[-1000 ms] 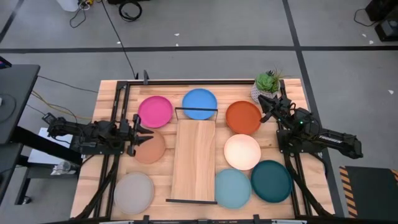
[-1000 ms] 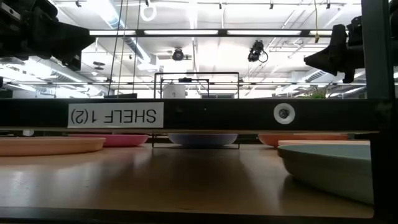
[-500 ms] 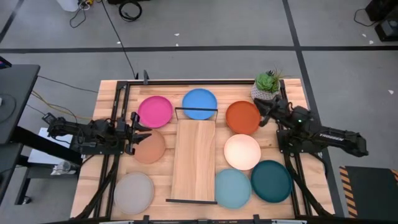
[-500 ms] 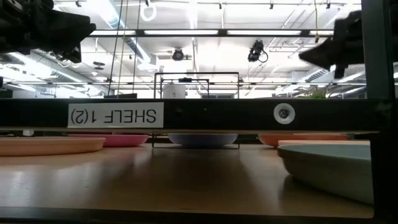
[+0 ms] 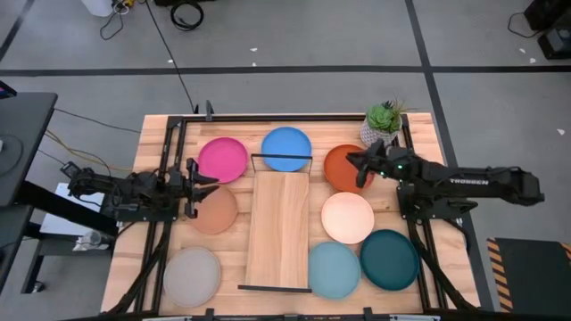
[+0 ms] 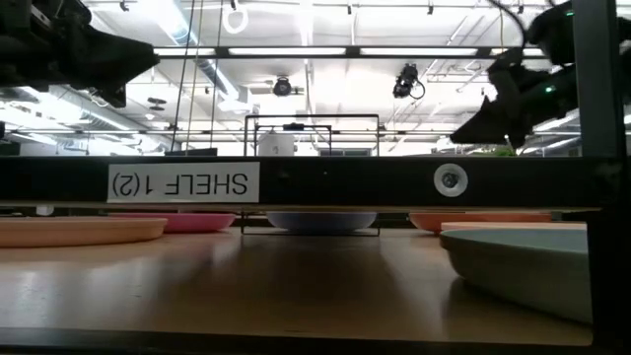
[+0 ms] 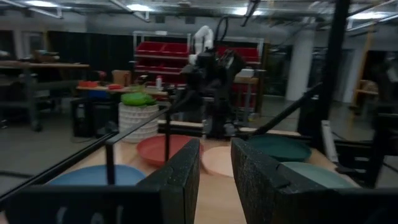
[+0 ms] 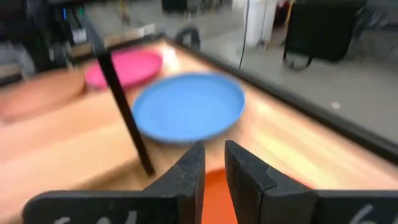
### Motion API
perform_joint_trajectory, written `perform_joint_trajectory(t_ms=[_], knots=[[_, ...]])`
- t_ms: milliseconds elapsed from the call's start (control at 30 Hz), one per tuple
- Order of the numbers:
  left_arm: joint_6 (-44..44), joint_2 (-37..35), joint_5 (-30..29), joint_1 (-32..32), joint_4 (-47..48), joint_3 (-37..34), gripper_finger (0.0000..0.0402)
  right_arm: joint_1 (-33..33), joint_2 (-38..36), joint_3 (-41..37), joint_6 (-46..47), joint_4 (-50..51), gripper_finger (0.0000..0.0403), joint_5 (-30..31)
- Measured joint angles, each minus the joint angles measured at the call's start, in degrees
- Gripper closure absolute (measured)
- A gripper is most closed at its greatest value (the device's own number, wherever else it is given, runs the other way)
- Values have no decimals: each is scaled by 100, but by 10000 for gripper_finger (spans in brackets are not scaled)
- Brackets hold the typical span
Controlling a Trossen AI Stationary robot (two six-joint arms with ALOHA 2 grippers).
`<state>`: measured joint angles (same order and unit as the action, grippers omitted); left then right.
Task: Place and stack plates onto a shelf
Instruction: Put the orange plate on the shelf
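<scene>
Eight plates lie flat on the slatted table around the shelf: pink, blue, orange, tan, cream, grey, light blue and dark teal. The shelf is a pale plank with black wire frames at its short ends. My right gripper hovers above the orange plate, fingers a narrow gap apart, pointing toward the blue plate. My left gripper waits in the air between the pink and tan plates, slightly open.
A white pot with a green plant stands at the table's far right corner, just behind the right arm. Black frame rails run along the table's sides. The shelf's far wire frame stands close to the blue plate.
My right gripper has swung from the table's right edge toward the left, coming out over the orange plate, and has dropped lower. The plates and the shelf have stayed where they were.
</scene>
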<state>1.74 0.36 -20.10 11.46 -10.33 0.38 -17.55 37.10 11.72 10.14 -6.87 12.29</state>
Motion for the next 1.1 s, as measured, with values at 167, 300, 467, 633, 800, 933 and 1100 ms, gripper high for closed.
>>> perform_joint_trajectory(t_ms=[167,300,467,633,800,933,1100], knots=[[-51,0,-336,0,-59,-1,303,152,966,551,-86,687,334,-242],[-125,0,-389,-2,-89,0,303,396,1688,881,-152,912,333,-303],[-136,0,-389,0,-96,0,303,748,2561,1338,52,1109,313,-183],[-90,0,-387,-2,-26,0,303,1020,3370,1917,348,1563,272,138],[119,3,-306,0,539,3,303,1118,3975,2577,974,2369,234,208],[220,230,-58,0,585,5,303,1196,4372,3046,1330,3002,223,199],[210,545,-48,2,576,5,303,1330,4830,3417,1604,3635,229,178]])
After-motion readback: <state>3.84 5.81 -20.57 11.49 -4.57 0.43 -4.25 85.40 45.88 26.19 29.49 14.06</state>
